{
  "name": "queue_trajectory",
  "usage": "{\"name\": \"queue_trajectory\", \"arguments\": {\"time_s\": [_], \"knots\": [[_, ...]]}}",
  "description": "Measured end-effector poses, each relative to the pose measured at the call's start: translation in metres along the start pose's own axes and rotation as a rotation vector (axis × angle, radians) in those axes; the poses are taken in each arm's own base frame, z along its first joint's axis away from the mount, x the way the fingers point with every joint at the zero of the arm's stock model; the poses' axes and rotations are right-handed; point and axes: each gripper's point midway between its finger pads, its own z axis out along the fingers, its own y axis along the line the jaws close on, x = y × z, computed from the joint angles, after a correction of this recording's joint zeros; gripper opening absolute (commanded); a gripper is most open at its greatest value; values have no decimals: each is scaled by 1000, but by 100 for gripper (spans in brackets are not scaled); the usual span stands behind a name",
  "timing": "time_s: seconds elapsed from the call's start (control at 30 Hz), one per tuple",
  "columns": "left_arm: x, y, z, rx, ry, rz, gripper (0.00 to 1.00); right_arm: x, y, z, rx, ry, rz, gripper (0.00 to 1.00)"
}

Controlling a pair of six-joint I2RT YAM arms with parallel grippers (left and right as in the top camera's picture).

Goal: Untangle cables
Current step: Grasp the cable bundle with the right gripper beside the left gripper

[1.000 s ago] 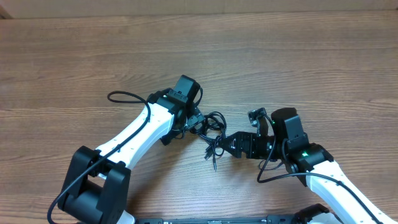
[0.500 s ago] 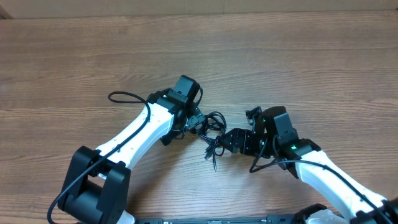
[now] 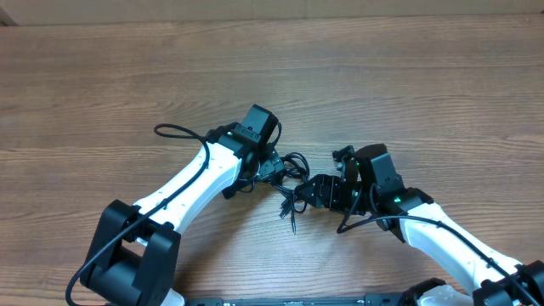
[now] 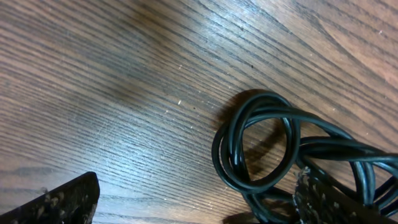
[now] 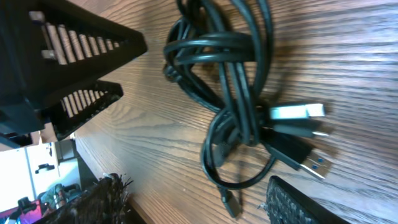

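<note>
The cables (image 3: 291,180) lie in a small black knot on the wooden table, between the two arms. In the right wrist view the cables (image 5: 230,74) form tangled loops, with silver and blue plug ends (image 5: 298,112) to the right. My left gripper (image 3: 274,166) is open at the knot's left edge. One of its fingers (image 4: 323,199) hovers beside a round loop of the cables (image 4: 261,146). My right gripper (image 3: 308,191) is open at the knot's right side. A loose loop and a small plug (image 5: 231,202) lie between its fingers (image 5: 298,202).
Wooden table (image 3: 408,76) all round. The left arm's own thick black cable (image 3: 170,129) arches off to the left. In the right wrist view the left gripper's ribbed fingers (image 5: 81,68) stand just beyond the knot.
My right arm has slid left toward the knot and its jaws have narrowed a little. The left arm has shifted only slightly. The cables have not moved.
</note>
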Motion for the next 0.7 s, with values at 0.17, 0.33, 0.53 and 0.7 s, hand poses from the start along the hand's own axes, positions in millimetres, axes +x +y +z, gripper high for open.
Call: {"name": "queue_trajectory", "arguments": {"time_s": [0.17,0.33,0.53,0.7], "knots": [[0,0,0,2,-1,30,100,3,8,5,-3,-4,-19,70],[-1,0,0,1,-3,39,100,8,11,13,29,-12,-35,68],[-1,0,0,-1,-5,41,99,14,13,22,83,-42,-38,56],[-1,0,0,-1,-5,41,100,14,12,26,129,-85,-23,56]]}}
